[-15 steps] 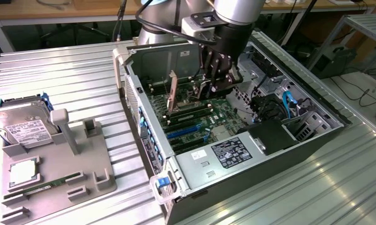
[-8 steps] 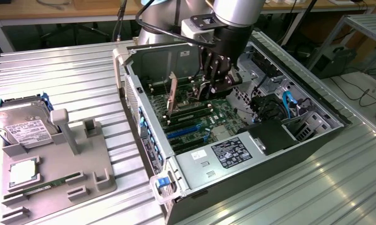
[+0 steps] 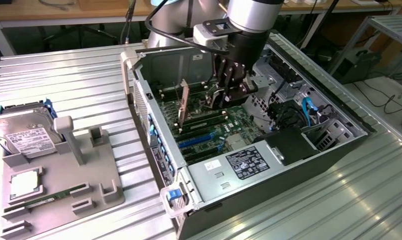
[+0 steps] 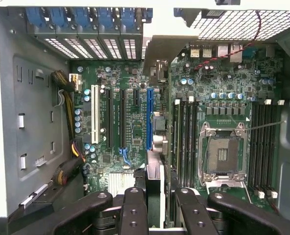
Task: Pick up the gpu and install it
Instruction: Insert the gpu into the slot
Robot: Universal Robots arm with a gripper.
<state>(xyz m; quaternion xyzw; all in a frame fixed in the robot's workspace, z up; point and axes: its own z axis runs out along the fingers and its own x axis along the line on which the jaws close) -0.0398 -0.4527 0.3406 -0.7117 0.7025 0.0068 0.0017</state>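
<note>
While the arm reaches into the open computer case [image 3: 334, 107], the gripper [image 3: 229, 92] stands clamped on the gpu [image 3: 184, 104].

At the centre of the exterior frame the card stands on edge over the motherboard [image 3: 238, 122]; in the wrist view the fingers [image 4: 134, 210] pinch the card's edge [image 4: 154, 183] beside the blue slot [image 4: 149, 117]. A hard drive [image 3: 24, 132] sits at left.

Gripper [image 4: 154, 210] pinches the gpu [image 4: 154, 161] edge-on between its black fingers [image 4: 133, 210], the card standing over the motherboard [image 4: 218, 98] just beside the blue slot [image 4: 149, 117], between the expansion slots and the empty CPU socket [image 4: 222, 154].
</note>
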